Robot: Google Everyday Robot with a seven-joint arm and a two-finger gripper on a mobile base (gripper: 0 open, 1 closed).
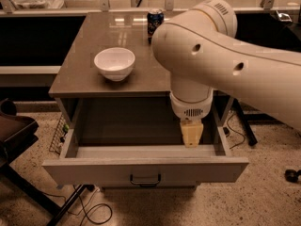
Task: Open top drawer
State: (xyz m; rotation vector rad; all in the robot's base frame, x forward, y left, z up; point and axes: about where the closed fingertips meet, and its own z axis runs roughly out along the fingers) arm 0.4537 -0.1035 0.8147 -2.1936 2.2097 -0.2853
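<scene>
While the light grey top drawer [94, 169] with small dark bar handle [146, 179] sits pulled out at 6 o'clock, the cream hand [192, 135] hangs inside it; grip state: can't tell. On the brown surface [80, 74]: white round bowl [114, 62] at 10 o'clock, dark blue can [154, 21] at 12.

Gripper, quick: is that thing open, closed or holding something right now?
Gripper: cannot be told; it hangs above the open top drawer, just behind its front panel.
</scene>
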